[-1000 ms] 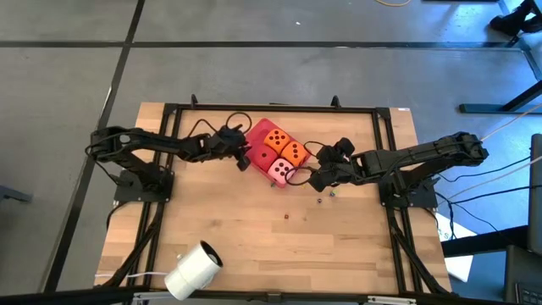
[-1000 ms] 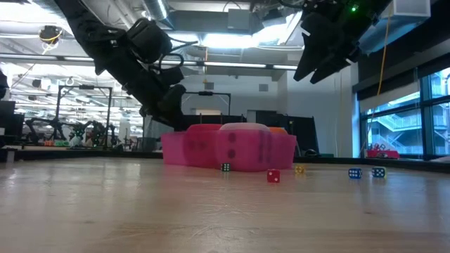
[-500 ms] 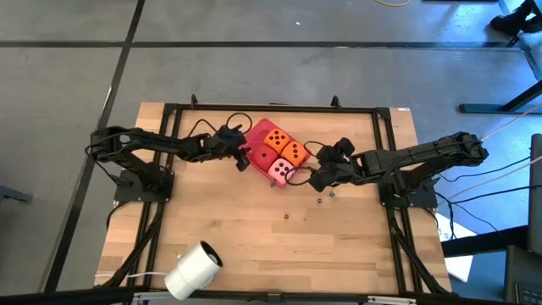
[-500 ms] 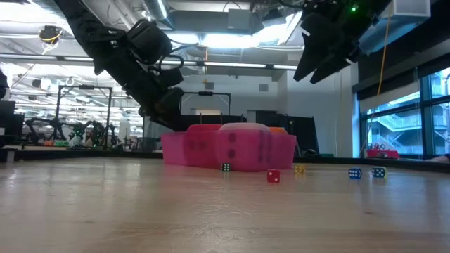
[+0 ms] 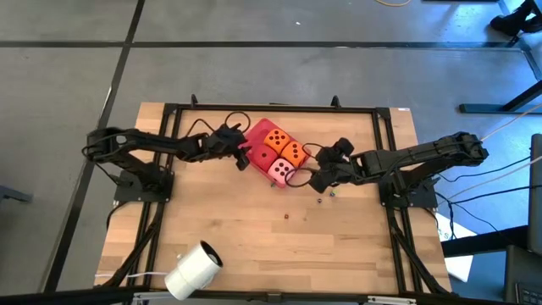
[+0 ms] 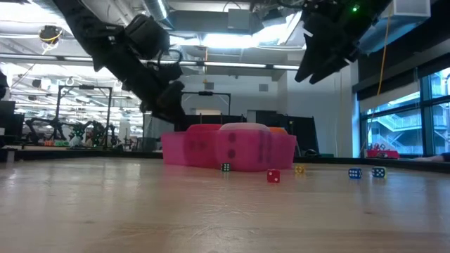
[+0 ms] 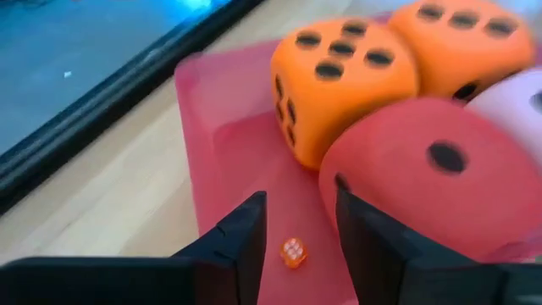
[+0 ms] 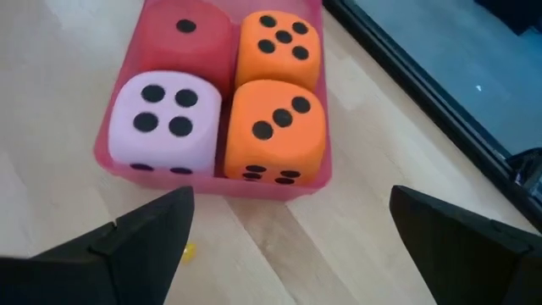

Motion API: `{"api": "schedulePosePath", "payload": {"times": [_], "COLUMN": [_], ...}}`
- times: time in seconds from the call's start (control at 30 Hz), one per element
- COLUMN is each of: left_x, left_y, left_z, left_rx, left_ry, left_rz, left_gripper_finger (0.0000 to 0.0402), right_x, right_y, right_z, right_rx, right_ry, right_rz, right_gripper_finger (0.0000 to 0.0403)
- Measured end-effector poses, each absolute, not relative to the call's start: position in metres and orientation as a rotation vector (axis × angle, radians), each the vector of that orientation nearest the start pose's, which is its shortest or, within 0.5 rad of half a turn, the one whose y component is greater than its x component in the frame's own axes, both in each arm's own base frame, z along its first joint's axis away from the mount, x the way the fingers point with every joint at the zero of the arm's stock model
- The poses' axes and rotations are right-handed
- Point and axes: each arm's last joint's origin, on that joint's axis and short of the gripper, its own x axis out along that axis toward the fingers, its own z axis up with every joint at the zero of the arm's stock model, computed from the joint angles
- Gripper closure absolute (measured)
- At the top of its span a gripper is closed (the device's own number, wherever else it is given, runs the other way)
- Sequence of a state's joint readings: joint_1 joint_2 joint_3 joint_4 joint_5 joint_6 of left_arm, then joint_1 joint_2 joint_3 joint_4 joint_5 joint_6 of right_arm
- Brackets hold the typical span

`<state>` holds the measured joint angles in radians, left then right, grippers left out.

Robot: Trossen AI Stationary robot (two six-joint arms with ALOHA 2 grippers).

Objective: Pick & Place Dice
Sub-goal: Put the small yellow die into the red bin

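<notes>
Dice (image 5: 278, 154) sit four together in the red tray (image 5: 257, 129) just past table centre toward twelve o'clock in the high view, unchanged over the last second; left gripper (image 5: 243, 158) at nine, right gripper (image 5: 315, 178) at three. Low view: the left arm has lifted slightly. Left wrist view: narrow fingers part-open above a tiny orange die (image 7: 293, 252), apparently just released. Right wrist view: fingers wide, empty; the pink die (image 8: 167, 122) shows four.

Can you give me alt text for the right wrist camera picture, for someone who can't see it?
Four large soft dice sit packed two by two in a red tray on a wooden table: a red die, a pink die showing four, and two orange dice. The right tool's dark fingers stand wide open in front, holding nothing.
</notes>
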<state>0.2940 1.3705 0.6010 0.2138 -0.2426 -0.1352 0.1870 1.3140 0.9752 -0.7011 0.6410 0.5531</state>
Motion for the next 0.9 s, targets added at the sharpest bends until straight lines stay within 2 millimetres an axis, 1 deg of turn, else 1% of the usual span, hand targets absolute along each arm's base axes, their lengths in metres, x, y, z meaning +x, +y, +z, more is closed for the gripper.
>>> {"api": "schedulePosePath", "payload": {"times": [0.2, 0.37, 0.57, 0.67, 0.77, 0.83, 0.9], "left_x": [0.248, 0.240, 0.234, 0.233, 0.233, 0.233, 0.233], "left_y": [0.072, 0.059, 0.049, 0.045, 0.043, 0.042, 0.043], "left_z": [0.206, 0.218, 0.228, 0.230, 0.231, 0.231, 0.231], "left_rx": [-0.133, -0.125, -0.117, -0.115, -0.113, -0.112, -0.109], "left_ry": [0.447, 0.438, 0.412, 0.403, 0.403, 0.403, 0.398], "left_rz": [0.519, 0.477, 0.439, 0.426, 0.417, 0.414, 0.414], "left_gripper_finger": [0.0278, 0.0288, 0.0298, 0.0302, 0.0305, 0.0307, 0.0309], "right_x": [0.245, 0.239, 0.222, 0.205, 0.186, 0.177, 0.173], "right_y": [0.028, 0.025, 0.024, 0.023, 0.020, 0.019, 0.019], "right_z": [0.248, 0.250, 0.258, 0.263, 0.253, 0.240, 0.227], "right_rx": [0.018, -0.049, -0.092, -0.143, -0.140, -0.091, -0.059], "right_ry": [0.819, 0.817, 0.841, 0.766, 0.702, 0.685, 0.663], "right_rz": [-0.688, -0.747, -0.776, -0.899, -0.964, -0.953, -0.921], "right_gripper_finger": [0.0004, 0.0004, 0.0004, 0.0004, 0.0004, 0.0005, 0.0005]}}
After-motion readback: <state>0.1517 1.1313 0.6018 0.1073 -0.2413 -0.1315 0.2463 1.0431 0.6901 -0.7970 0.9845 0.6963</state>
